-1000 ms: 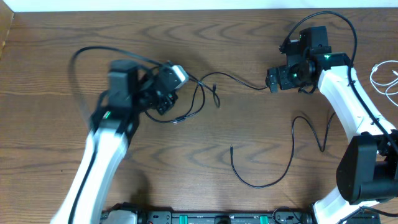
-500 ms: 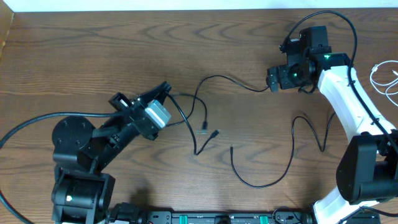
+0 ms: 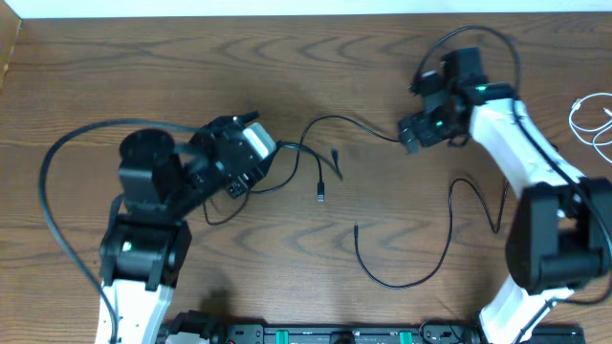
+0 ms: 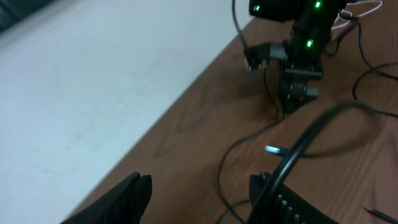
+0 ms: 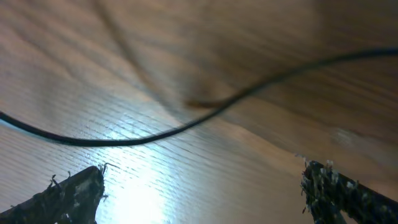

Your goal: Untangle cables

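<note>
A thin black cable [image 3: 330,121] runs across the table from beside my left gripper [image 3: 260,164] to my right gripper [image 3: 411,134]. Its loose plug ends lie at mid-table [image 3: 320,195]. A second black cable [image 3: 406,283] curls apart at the lower right. The white cable [image 3: 593,119] lies at the right edge. In the left wrist view the left gripper [image 4: 199,190] is open; a black cord [image 4: 298,149] rests against its right finger. The right gripper [image 5: 205,186] stands open just above the wood, with the thin cable [image 5: 186,127] lying beyond its fingertips.
The table's far edge meets a white surface [image 4: 93,93]. A thick black arm wire [image 3: 57,172] loops out to the left of the left arm. The right arm's base [image 3: 550,244] stands at the lower right.
My left gripper has opened from shut and its arm has swung round. The cable's loop and plug ends have shifted near mid-table. The right arm has moved slightly left.
</note>
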Controlling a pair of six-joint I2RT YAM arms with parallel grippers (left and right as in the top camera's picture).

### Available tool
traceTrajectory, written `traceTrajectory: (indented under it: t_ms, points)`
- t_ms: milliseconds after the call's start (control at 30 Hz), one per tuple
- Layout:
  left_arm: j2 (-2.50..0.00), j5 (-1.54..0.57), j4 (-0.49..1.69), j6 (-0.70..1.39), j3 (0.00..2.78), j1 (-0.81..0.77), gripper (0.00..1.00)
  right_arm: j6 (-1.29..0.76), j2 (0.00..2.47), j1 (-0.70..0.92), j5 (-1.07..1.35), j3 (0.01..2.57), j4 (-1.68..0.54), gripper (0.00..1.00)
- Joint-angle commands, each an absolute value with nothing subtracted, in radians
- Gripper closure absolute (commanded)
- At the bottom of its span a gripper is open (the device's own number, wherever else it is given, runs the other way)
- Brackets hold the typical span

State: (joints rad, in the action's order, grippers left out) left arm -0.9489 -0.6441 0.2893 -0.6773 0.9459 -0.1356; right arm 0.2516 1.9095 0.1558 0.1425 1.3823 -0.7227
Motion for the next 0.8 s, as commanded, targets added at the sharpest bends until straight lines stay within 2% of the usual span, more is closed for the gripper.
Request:
traceTrajectory:
  t_ms: [0,233,400,567,600,700,733,767]
  points:
    - [-0.997,-0.64,0.294,-0.672,0.959,-0.136,0.43,0.355,1.966,0.216,0.156,1.369,-0.708,0.01]
    - [-1.087,-0.64,0.331,-0.672,0.959,-0.136,0.42,0.364,2.031,0.305,0.103,1.369,-0.662,0.01]
    - [-1.122,-0.64,0.352,-0.672,0.959,-0.136,0.37,0.363,2.045,0.341,0.019,1.369,-0.622,0.01]
    - [-1.128,-0.64,0.361,-0.672,0.958,-0.136,0.2,0.352,2.047,0.342,0.017,1.369,-0.597,0.03]
    - [-1.128,-0.64,0.362,-0.672,0.958,-0.136,0.19,0.352,2.047,0.342,0.017,1.369,-0.594,0.12]
    - [-1.128,-0.64,0.365,-0.672,0.958,-0.136,0.16,0.352,2.046,0.34,0.001,1.369,-0.594,0.83]
    - [-1.128,-0.64,0.366,-0.671,0.958,-0.136,0.16,0.351,2.047,0.34,-0.01,1.369,-0.595,0.99]
    - [-1.128,-0.64,0.366,-0.672,0.958,-0.136,0.16,0.34,2.047,0.339,-0.024,1.369,-0.598,0.99]
